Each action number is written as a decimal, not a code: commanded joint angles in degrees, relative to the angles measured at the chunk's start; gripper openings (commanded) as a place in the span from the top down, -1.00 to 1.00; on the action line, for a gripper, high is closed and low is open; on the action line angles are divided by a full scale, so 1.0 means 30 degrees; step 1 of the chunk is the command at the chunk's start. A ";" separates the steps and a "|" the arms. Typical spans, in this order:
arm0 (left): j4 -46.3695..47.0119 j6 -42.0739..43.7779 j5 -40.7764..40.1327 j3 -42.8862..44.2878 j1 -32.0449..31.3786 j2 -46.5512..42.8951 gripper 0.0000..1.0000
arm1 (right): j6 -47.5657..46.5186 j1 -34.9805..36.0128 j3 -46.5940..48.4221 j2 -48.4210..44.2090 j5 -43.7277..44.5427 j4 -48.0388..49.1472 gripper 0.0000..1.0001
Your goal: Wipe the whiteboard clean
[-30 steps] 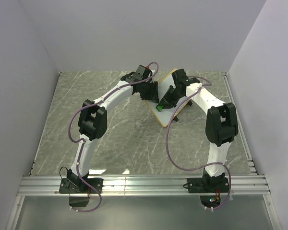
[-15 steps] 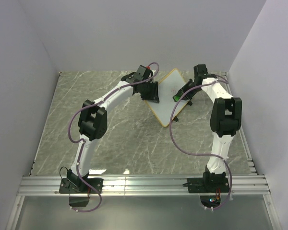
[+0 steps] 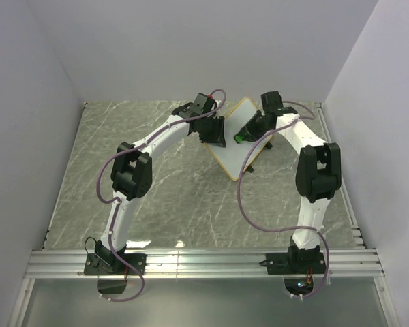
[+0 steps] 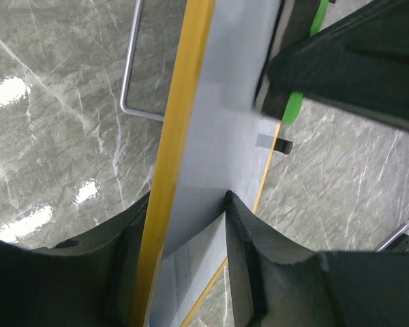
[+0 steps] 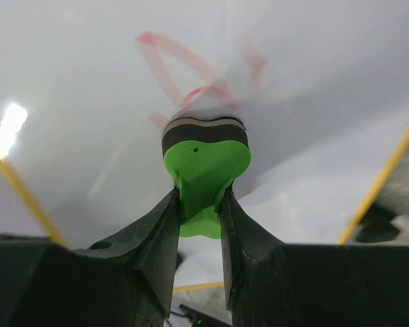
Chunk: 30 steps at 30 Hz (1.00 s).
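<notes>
Whiteboard (image 3: 233, 155) stands tilted at the far middle of the table (image 3: 157, 184), left gripper (image 4: 187, 199) pinching its frame edge (image 4: 180, 109), right gripper (image 5: 199, 197) clamping the green eraser (image 5: 206, 160) at blurred red scribbles (image 5: 184, 71); from above both hide part of its face.

White links (image 3: 160, 135), black joints (image 3: 131, 174), purple cables (image 3: 238, 194), black left claw (image 4: 184, 211)

The right end effector (image 5: 200, 202) pinches a green eraser (image 5: 206, 160) by its narrow waist between two black fingers (image 5: 150, 231). The eraser's dark felt end meets the face of the whiteboard (image 5: 313, 88). Red scribbles (image 5: 184, 68), some of them faint and blurred, lie just above and beside the felt. The board's tan frame (image 5: 388, 170) runs diagonally at the right and left edges, and a bright glare spot (image 5: 8, 126) sits at the left.
</notes>
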 commanded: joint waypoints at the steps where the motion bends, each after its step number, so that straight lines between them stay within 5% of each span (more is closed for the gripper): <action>1: -0.1700 0.1359 -0.2348 -0.0198 -0.0657 0.0378 1.00 | 0.1676 0.1617 0.1591 0.0627 -0.1857 0.1481 1.00; 10: -0.1524 0.1506 -0.2230 -0.0434 -0.0745 0.0261 0.99 | 0.1503 0.1325 0.7868 0.3531 -0.1478 -0.0894 1.00; 24: -0.1612 0.1711 -0.1938 0.0151 -0.0745 0.0729 0.99 | 0.0418 0.0153 -0.6421 -0.1126 -0.0218 0.3177 1.00; 30: -0.1642 0.1740 -0.1791 0.0153 -0.0745 0.0817 0.99 | 0.1321 -0.0081 -0.5675 -0.0808 -0.1006 0.3384 1.00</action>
